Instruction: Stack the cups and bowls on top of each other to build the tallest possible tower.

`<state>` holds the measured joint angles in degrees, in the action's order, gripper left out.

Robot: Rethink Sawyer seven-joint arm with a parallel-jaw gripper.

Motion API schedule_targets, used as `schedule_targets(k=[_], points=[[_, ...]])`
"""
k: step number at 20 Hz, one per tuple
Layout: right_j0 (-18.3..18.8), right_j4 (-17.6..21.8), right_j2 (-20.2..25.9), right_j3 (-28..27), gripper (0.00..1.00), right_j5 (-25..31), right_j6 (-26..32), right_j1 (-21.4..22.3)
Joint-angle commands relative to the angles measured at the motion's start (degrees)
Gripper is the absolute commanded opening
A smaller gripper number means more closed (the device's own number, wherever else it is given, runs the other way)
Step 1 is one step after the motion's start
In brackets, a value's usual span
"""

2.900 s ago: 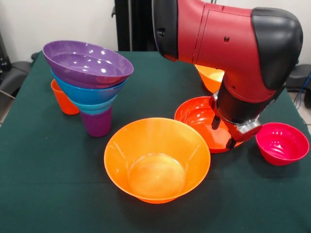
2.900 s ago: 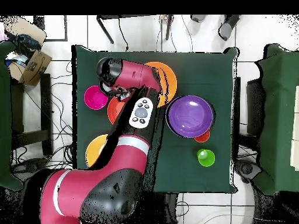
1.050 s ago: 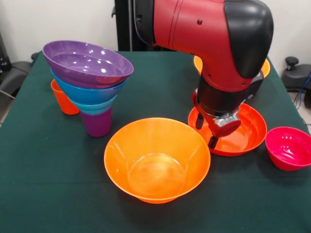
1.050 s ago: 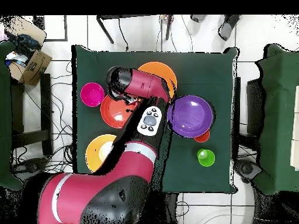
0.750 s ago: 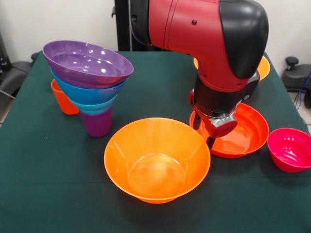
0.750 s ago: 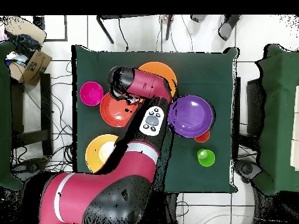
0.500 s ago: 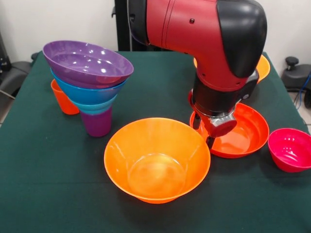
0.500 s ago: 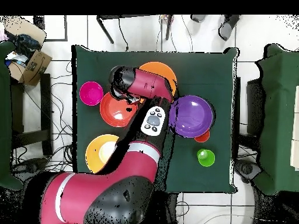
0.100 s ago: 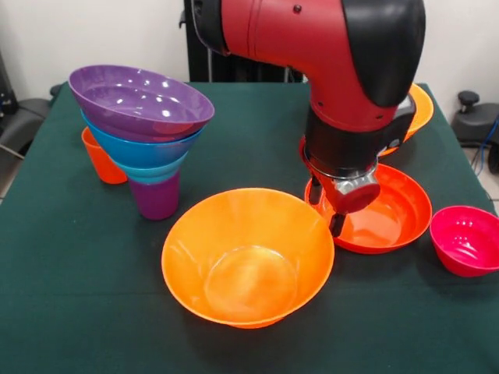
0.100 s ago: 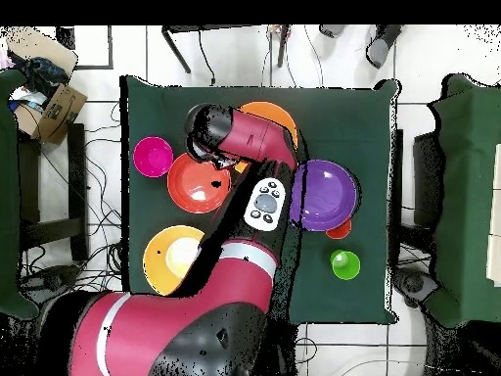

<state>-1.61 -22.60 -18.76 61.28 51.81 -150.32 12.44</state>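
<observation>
The tower (image 9: 148,132) is standing mouth-up at the tabletop's (image 9: 78,296) left in the front view: 1 purple cup (image 9: 156,196) carrying 3 bowls, teal, blue and purple, widening upward and leaning slightly. An orange cup (image 9: 101,160) is sitting just behind it. The near orange bowl (image 9: 248,255) is sitting upright, its right rim beside the gripper (image 9: 326,209), whose fingers are hanging over the red-orange bowl's edge, wide open. The red-orange bowl (image 9: 386,210), magenta bowl (image 9: 466,240) and a second orange bowl (image 9: 417,109) are crowding the right. A green cup (image 10: 343,263) is standing apart.
</observation>
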Motion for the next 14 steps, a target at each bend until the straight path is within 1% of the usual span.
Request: schedule_targets(k=[1, 2, 6, 9, 14], points=[[2.5, 5.8, 8.7, 3.1, 1.0, 7.0, 13.6, 4.2], [2.6, 6.5, 8.6, 3.4, 1.0, 7.2, 14.7, 5.0], [2.9, 11.3, 9.2, 2.5, 1.0, 3.1, 20.9, 5.9], [3.5, 12.9, 10.7, 3.0, 1.0, 1.1, 22.9, 6.5], [5.1, 13.9, 14.2, 2.4, 1.0, 1.2, 25.1, 6.6]])
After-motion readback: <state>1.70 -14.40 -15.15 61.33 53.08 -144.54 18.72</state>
